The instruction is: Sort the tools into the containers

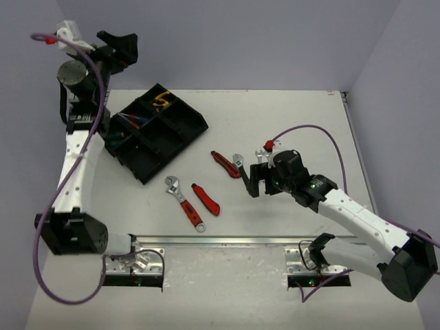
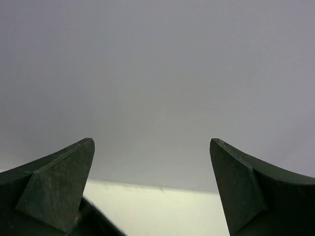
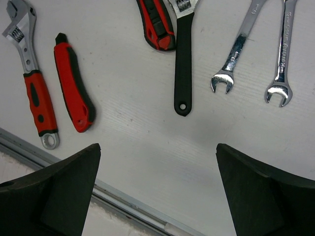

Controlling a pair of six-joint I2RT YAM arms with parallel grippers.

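Note:
The black divided tray [image 1: 180, 122] lies at the back left; yellow pliers [image 1: 162, 100] and small screwdrivers [image 1: 128, 124] lie in its compartments. On the table lie a red-handled adjustable wrench [image 1: 184, 203] [image 3: 30, 73], two red utility knives [image 1: 205, 199] [image 1: 225, 164] [image 3: 74, 83] [image 3: 156, 24], a black-handled adjustable wrench [image 3: 183, 64] and two silver spanners [image 3: 236, 54] [image 3: 283, 54]. My right gripper [image 1: 258, 180] [image 3: 156, 147] is open and empty, above the table just nearer than the black-handled wrench. My left gripper [image 1: 124, 49] [image 2: 151, 142] is open and empty, raised high at the back left above the tray.
A metal rail [image 1: 240, 240] runs along the table's near edge, also in the right wrist view [image 3: 123, 201]. Grey walls stand behind and to the right. The left wrist view shows wall, the table's far strip [image 2: 162, 211] and a black corner of the tray.

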